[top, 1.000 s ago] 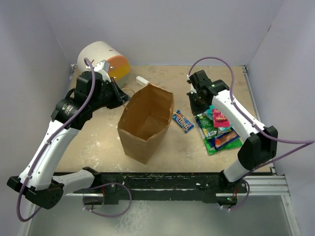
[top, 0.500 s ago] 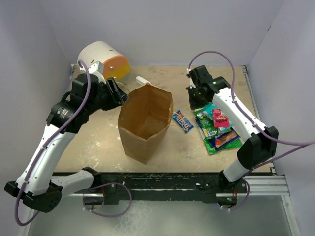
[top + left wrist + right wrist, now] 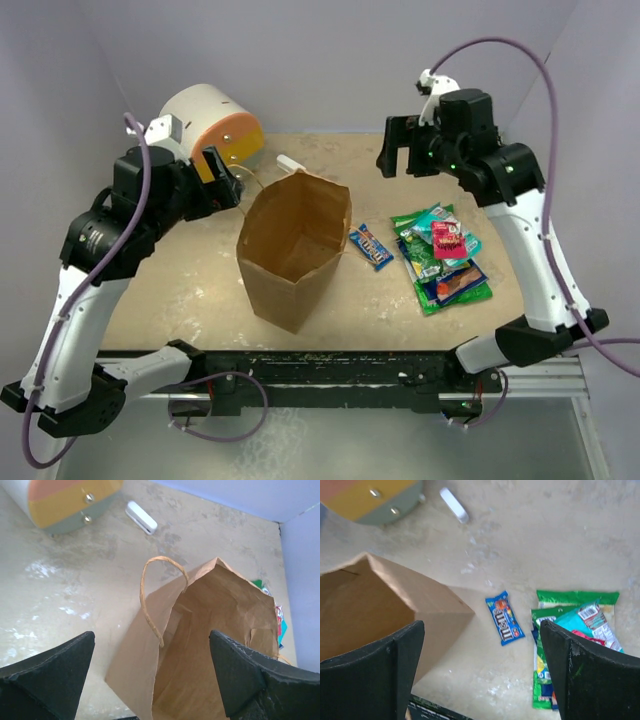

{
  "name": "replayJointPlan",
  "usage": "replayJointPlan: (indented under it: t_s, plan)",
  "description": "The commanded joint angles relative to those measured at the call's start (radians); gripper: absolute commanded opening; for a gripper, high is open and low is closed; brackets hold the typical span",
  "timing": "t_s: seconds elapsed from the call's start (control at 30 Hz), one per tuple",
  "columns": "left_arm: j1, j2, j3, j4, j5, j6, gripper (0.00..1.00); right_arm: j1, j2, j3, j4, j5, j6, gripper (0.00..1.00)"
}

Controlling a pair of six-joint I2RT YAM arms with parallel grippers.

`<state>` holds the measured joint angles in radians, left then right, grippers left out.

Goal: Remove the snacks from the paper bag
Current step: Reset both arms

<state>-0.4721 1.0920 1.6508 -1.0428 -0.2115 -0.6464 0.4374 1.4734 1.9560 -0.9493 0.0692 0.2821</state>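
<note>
— Surface: beige table (image 3: 180, 280), purple walls (image 3: 300, 60). Item: paper bag (image 3: 290, 265)?
— Upright, centre, mouth open. Right of it, snacks (image 3: 440, 262) piled; blue M&M's packet (image 3: 371, 245) between. Tools: left gripper (image 3: 150, 650), right gripper (image 3: 480, 630), both spread wide, holding nothing.

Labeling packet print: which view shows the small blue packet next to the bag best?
Right wrist. The blue packet lies whole and large there, lettering visible, beside the paper bag. Top external shows it whole but small. Left wrist doesn't show it.
</note>
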Motion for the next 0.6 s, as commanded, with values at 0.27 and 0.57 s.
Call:
replayJointPlan:
  t_s: [0.27,0.57]
  plan:
    - [0.003,0.005,0.426,0.033,-0.046,0.349,0.99,-0.002,-0.201,0.321,-0.002,-0.072,0.015,0.99]
    - [0.003,-0.038,0.521,0.117,-0.022,0.408,0.99,-0.002,-0.346,0.274,0.003,0.065,0.056,0.99]
